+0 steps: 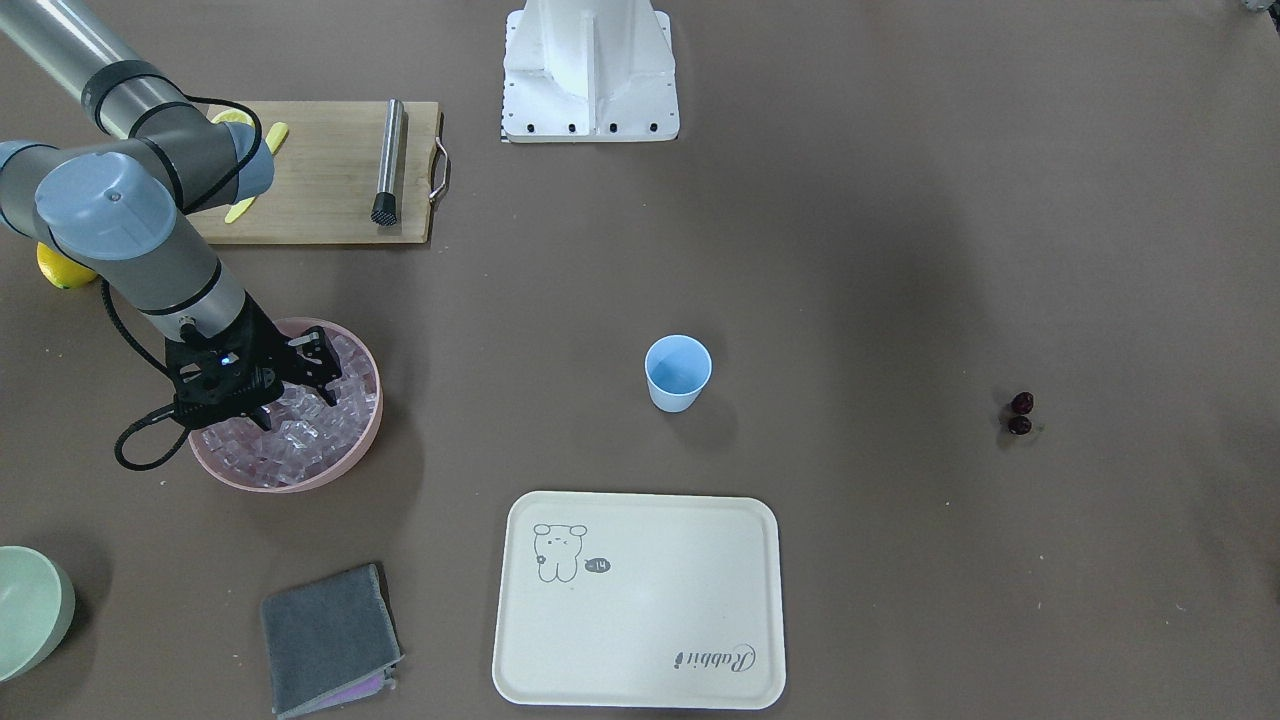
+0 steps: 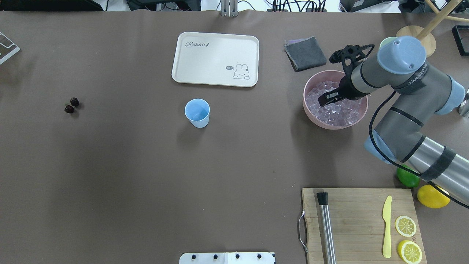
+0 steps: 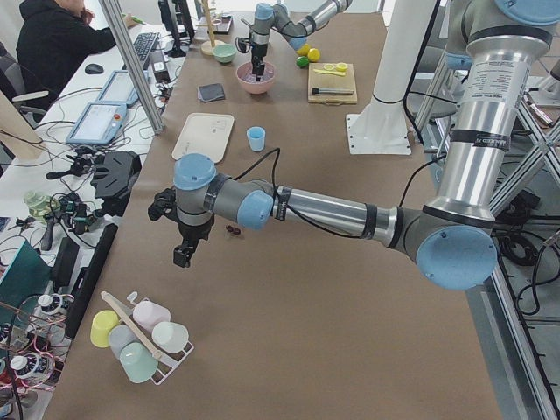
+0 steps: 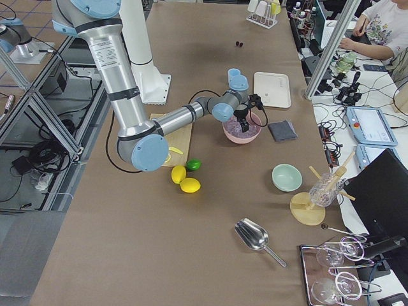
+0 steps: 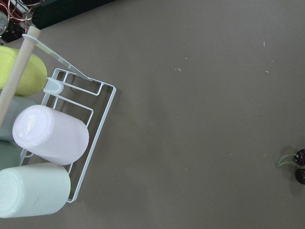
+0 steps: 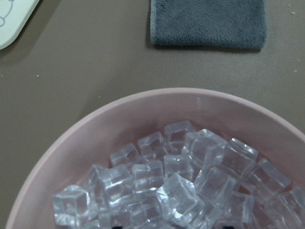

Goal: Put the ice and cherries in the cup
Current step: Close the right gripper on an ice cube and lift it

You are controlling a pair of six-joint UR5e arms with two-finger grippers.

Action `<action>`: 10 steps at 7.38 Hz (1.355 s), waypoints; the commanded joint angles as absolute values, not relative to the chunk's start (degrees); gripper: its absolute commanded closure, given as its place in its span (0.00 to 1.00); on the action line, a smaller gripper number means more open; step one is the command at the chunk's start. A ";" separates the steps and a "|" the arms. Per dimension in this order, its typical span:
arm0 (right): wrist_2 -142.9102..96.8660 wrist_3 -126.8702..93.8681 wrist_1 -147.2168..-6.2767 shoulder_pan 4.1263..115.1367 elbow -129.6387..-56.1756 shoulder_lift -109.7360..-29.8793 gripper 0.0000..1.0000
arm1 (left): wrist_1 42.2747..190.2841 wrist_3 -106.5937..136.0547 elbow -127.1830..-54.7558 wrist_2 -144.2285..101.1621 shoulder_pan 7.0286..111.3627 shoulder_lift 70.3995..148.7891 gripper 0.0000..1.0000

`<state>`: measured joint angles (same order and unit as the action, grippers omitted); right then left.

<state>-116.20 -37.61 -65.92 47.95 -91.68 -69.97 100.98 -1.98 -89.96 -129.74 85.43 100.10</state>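
The light blue cup stands upright near the table's middle, also in the overhead view. The cherries lie far off on the bare table; they show at the right edge of the left wrist view. The ice fills a pink bowl. My right gripper is open, its tips down among the cubes. My left gripper hovers near the cherries; it shows only in the exterior left view, so I cannot tell its state.
A cream tray and a grey cloth lie beyond the cup and bowl. A cutting board with a steel muddler, lemon slices and a knife is near the robot's base. A pale green bowl. A wire rack of cups is by the left gripper.
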 commanded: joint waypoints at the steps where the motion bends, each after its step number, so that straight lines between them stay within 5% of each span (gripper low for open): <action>1: -116.19 -37.35 -65.83 47.90 -91.67 -70.14 0.35 | 101.25 -2.02 -89.65 -129.81 85.43 100.11 0.02; 4: -116.02 -37.35 -65.83 47.81 -91.67 -70.31 0.52 | 101.25 -1.76 -89.65 -129.73 85.43 100.11 0.02; 8: -116.98 -37.18 -66.35 48.94 -93.24 -70.66 0.96 | 101.25 -1.76 -89.56 -129.73 85.43 100.11 0.02; 10: -120.49 -37.26 -75.17 51.33 -96.05 -66.83 1.00 | 101.34 -1.67 -89.65 -129.81 85.43 100.11 0.02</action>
